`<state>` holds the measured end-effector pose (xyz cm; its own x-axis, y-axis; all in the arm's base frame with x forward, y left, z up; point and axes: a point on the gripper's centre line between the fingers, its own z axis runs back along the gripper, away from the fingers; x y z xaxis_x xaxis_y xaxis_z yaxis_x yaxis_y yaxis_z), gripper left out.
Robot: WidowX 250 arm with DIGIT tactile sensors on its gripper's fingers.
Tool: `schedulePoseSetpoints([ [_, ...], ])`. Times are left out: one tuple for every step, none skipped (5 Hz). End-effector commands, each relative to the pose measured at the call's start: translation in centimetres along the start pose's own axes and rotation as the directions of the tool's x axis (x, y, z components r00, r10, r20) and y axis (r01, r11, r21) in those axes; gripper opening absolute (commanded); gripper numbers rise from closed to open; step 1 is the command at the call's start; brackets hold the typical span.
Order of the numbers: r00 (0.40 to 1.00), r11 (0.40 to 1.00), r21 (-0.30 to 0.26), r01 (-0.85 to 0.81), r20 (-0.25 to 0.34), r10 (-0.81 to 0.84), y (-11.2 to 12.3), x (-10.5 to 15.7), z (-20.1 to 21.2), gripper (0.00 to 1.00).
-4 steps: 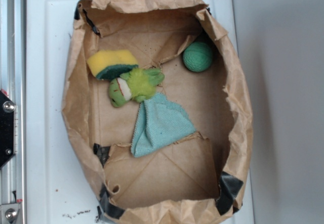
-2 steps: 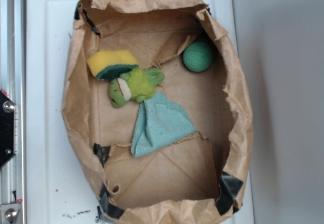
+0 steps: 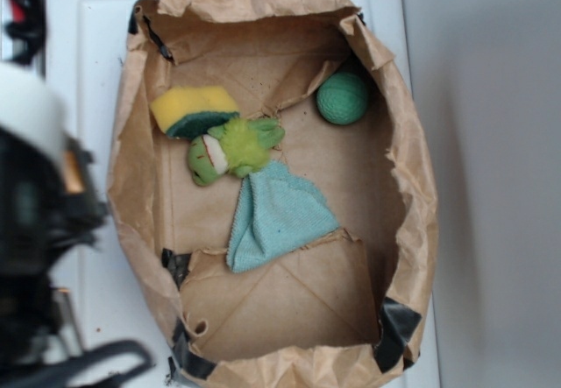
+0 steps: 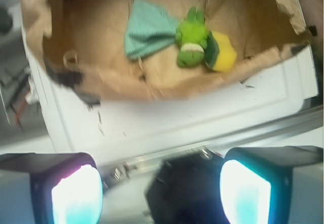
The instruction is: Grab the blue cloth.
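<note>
Nothing has been grasped yet. The light teal-blue, roughly triangular terry cloth (image 3: 278, 215) lies flat mid-floor of the brown paper bag tray (image 3: 131, 169), touching the green plush toy (image 3: 232, 147). The gripper (image 4: 161, 186), outside the tray's edge, is held spread and empty; approach, descent and pinch remain.

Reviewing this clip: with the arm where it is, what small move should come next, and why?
Probably carry the gripper in over the paper bag's wall toward the blue cloth. The fingers stand apart and outside the bag, over the white surface. The cloth lies flat inside, its top corner against the plush toy.
</note>
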<state>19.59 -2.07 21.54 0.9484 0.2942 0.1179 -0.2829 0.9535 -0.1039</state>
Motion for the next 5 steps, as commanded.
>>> schedulePoseSetpoints([
  [0.945,0.964,-0.005,-0.265,0.197,0.260,0.2,4.9,-3.5,1.00],
  [0.933,0.957,0.010,-0.288,0.226,0.279,0.1,5.8,-5.5,1.00],
  [0.896,0.927,0.035,-0.374,0.273,0.351,0.2,5.3,-6.6,1.00],
  [0.896,0.927,0.035,-0.374,0.273,0.351,0.2,5.3,-6.6,1.00],
  [0.896,0.927,0.035,-0.374,0.273,0.351,0.2,5.3,-6.6,1.00],
])
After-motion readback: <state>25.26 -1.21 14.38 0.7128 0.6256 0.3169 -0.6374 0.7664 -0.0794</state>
